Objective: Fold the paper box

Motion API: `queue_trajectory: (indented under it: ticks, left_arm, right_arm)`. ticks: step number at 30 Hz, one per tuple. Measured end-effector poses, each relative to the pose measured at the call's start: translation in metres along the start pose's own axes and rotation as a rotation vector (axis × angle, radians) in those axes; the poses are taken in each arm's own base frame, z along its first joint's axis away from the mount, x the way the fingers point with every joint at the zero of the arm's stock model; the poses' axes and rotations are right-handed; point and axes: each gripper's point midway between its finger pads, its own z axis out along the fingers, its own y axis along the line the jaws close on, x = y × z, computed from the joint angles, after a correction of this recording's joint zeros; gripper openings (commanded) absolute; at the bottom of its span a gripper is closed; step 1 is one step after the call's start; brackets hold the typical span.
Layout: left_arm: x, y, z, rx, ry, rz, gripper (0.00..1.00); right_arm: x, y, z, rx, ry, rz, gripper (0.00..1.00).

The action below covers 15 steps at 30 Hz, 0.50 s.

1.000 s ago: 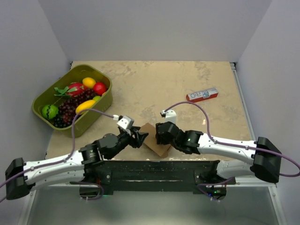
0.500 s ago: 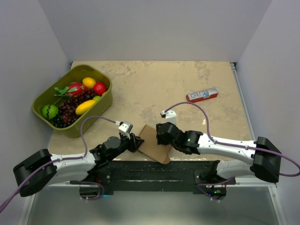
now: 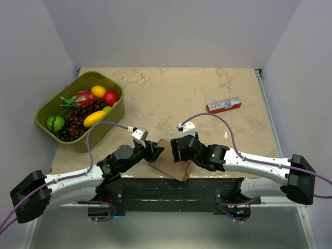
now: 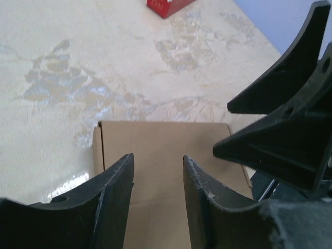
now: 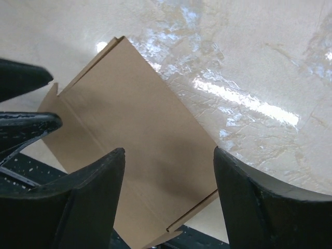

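The paper box [image 3: 170, 165] is a flat brown cardboard piece lying on the table at its near edge, between the two arms. My left gripper [image 3: 156, 151] is open at the box's left corner. In the left wrist view its fingers [image 4: 116, 192] stand apart just over the cardboard [image 4: 161, 137]. My right gripper [image 3: 177, 149] is open over the box's far right part. In the right wrist view the box [image 5: 124, 119] lies below its spread fingers [image 5: 244, 192]. Each gripper's black fingertips show in the other's wrist view. Neither holds anything.
A green basket [image 3: 115, 118] of toy fruit stands at the far left. A red-and-white carton [image 3: 223, 105] lies at the right, also in the left wrist view [image 4: 165, 5]. The black base bar [image 3: 171, 189] runs along the table's near edge, under the box's near corner.
My left arm came down lower at the box's left corner. The box now lies flatter and shows more of its face. My right gripper edged slightly left.
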Motion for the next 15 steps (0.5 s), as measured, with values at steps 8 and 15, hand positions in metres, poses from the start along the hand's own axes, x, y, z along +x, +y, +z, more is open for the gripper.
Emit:
queue_trajectory:
  ticks: [8, 15]
  left_arm:
    - [-0.020, 0.017, 0.008, -0.065, 0.021, 0.035, 0.76]
    - [-0.020, 0.043, 0.014, -0.112, 0.085, 0.042, 0.88]
  right_arm:
    - [0.019, 0.013, 0.003, -0.049, 0.093, -0.194, 0.96]
    - [0.032, 0.004, 0.010, 0.006, 0.151, -0.204, 0.99]
